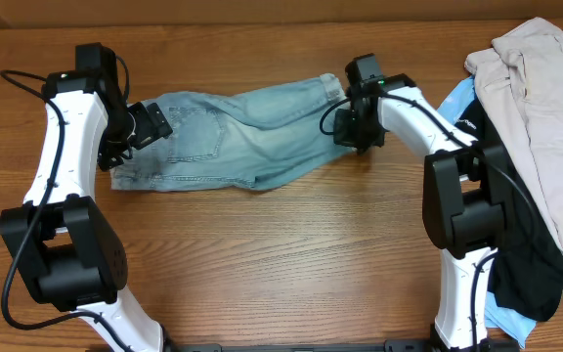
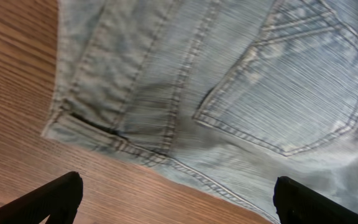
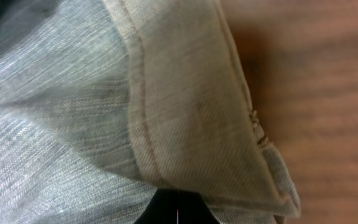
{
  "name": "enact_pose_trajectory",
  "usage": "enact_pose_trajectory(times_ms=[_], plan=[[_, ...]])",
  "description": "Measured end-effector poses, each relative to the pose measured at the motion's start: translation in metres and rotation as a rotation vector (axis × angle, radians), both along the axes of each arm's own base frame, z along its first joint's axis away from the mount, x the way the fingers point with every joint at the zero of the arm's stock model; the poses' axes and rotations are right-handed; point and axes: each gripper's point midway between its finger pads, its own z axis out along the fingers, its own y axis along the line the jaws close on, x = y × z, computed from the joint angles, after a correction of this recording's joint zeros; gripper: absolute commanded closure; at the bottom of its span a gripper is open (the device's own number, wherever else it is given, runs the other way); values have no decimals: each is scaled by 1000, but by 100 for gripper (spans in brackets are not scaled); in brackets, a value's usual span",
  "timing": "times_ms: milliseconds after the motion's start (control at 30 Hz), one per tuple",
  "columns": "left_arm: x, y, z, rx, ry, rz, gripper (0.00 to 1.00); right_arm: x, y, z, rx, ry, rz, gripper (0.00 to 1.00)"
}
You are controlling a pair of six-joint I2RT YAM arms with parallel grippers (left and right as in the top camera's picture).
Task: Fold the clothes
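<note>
place: robot lab | evidence: left arm (image 1: 59, 156); right arm (image 1: 462, 200); wooden table (image 1: 262, 259); beige trousers (image 1: 545, 98)

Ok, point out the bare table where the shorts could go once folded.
Widest bare table lies between the shorts and the near edge. A narrower strip runs behind them. The right edge is crowded with the beige trousers and shirts.
</note>
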Motion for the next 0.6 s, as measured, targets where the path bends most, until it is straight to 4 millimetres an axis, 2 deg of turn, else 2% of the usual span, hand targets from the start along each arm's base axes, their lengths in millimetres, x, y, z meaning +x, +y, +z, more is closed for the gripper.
enact_pose_trajectory(times_ms=[267, 367, 467, 533, 600], plan=[[-5, -1, -1, -3, 19, 0, 0, -60, -55, 2, -52, 306, -204, 96], [-4, -1, -1, -2, 18, -3, 0, -75, -68, 2, -53, 371, -210, 96], [-3, 0, 0, 0, 12, -12, 0, -82, -72, 6, -54, 390, -194, 95], [-2, 0, 0, 2, 7, -23, 0, -86, -72, 12, -55, 387, -184, 88], [-1, 0, 0, 3, 4, -29, 0, -84, -72, 26, -49, 350, -184, 64]])
